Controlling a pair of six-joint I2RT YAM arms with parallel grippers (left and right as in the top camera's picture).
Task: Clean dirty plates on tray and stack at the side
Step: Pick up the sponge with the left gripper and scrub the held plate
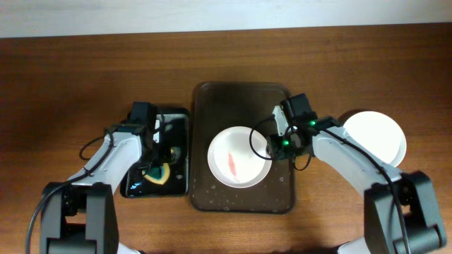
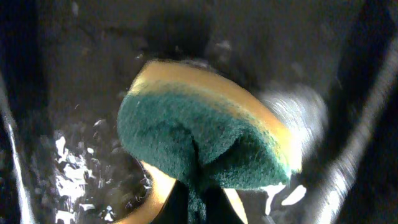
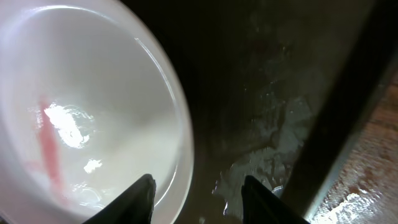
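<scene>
A white plate [image 1: 239,156] with a red smear at its centre lies in the dark brown tray [image 1: 244,99]. My right gripper [image 1: 272,144] is open at the plate's right rim. In the right wrist view, one finger is over the plate [image 3: 93,93] and the other over the wet tray floor [image 3: 261,93], with the rim between them [image 3: 199,180]. A plain white plate sits on the table at the right. My left gripper [image 1: 157,159] is shut on a green and yellow sponge [image 2: 205,137] over the small black tray [image 1: 176,120].
The black tray floor [image 2: 81,93] is wet under the sponge. The brown tray has water drops along its front edge [image 1: 233,204]. The wooden table [image 1: 70,85] surrounds both trays, and its surface shows past the tray rim [image 3: 373,186].
</scene>
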